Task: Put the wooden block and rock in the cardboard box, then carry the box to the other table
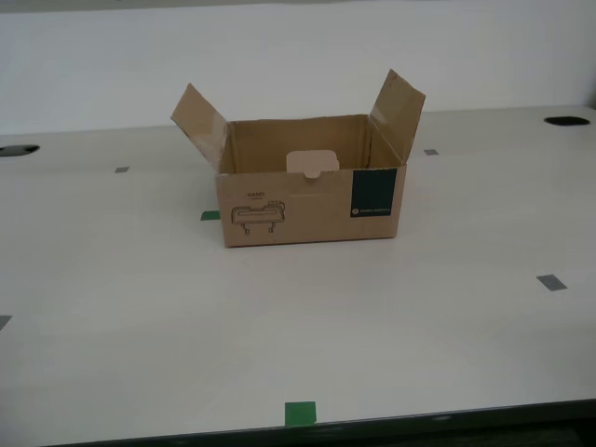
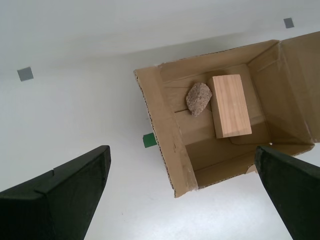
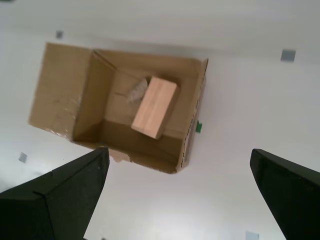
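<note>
- In the exterior view, you see a green tape square [image 1: 300, 413] at the near edge of the smooth pale worktop [image 1: 447, 335].
- A grey tape mark [image 1: 550, 282] lies further in, toward the exterior view's right.
- The cardboard box [image 1: 312, 200] stands upright near the middle of the worktop, its two side flaps raised and splayed outward.
- Its front face carries a line drawing [image 1: 258, 216] and a dark teal label [image 1: 373, 195].
- A second green tape mark [image 1: 210, 215] shows just beside the box, at the exterior view's left of it.
- Neither arm appears in the exterior view.
- My second gripper [image 2: 185, 200] hangs above the box with the jaws released and spread wide; nothing sits between them.
- From that camera you see the wooden block [image 2: 230, 105] lying flat on the box floor.
- The rock [image 2: 198, 98] lies just beside the block, inside the same box; you cannot tell whether the two touch.
- My first gripper [image 3: 177, 195] also hangs above the box, jaws released and empty.
- Its camera shows the block [image 3: 155, 107] in the box, with the rock [image 3: 136, 91] partly hidden behind it.
</note>
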You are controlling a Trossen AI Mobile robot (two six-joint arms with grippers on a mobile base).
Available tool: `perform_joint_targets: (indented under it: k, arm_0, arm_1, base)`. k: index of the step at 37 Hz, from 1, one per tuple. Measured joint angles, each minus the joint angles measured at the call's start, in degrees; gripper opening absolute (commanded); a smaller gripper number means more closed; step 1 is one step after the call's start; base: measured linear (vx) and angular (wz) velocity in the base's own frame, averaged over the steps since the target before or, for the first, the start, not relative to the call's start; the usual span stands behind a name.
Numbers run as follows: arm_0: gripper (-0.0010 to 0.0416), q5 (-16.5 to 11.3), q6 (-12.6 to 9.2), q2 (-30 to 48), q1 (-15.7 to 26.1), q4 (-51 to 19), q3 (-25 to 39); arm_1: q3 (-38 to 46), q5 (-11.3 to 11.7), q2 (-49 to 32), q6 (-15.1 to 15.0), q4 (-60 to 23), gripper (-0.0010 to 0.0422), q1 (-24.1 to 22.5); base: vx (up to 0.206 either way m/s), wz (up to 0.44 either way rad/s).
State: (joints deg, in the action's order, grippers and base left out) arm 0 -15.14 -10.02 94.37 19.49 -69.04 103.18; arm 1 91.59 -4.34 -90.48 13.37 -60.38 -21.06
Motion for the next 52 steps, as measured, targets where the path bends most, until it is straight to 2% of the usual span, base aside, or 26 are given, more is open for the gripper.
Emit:
perform_joint_targets:
  k: [4, 12, 17, 28, 44, 50, 52]
  arm_0:
    - [0.0394, 0.0, 1.4, 3.2, 0.0, -1.0, 0.0]
    - [0.0393, 0.0, 2.4, 7.8, -0.1, -1.2, 0.0]
    - [0.0393, 0.0, 2.5, 10.1, -0.1, -1.2, 0.0]
    - [0.0394, 0.0, 2.5, 14.3, 0.0, -0.4, 0.0]
    - [0.0393, -0.4, 2.9, 17.9, 0.1, 3.1, 0.0]
    - [0.0393, -3.1, 2.9, 18.1, 0.0, 3.7, 0.0]
    - [0.0393, -3.2, 2.9, 18.5, 0.1, 4.0, 0.0]
  arm_1:
    - [-3.3, -0.5, 0.0, 1.0, 2.6, 0.0394, 0.1]
    - [-10.1, -3.8, 0.0, 3.8, 11.0, 0.0394, 0.3]
    - [-13.6, -6.3, 0.0, 5.4, 13.5, 0.0394, 0.5]
    - [-16.5, -6.5, -1.2, 7.1, 16.2, 0.0394, 0.9]
    - [-16.6, -6.5, -6.8, 7.1, 17.7, 0.0394, 1.6]
    - [-16.6, -6.9, -10.0, 7.1, 18.7, 0.0394, 1.6]
    - [-16.6, -7.5, -11.0, 7.1, 19.0, 0.0394, 1.6]
  base:
    - [0.0, 0.0]
    - [0.0, 0.0]
    - [0.0, 0.0]
    - [0.0, 0.0]
    - [0.0, 0.0]
    - [0.0, 0.0]
    - [0.0, 0.0]
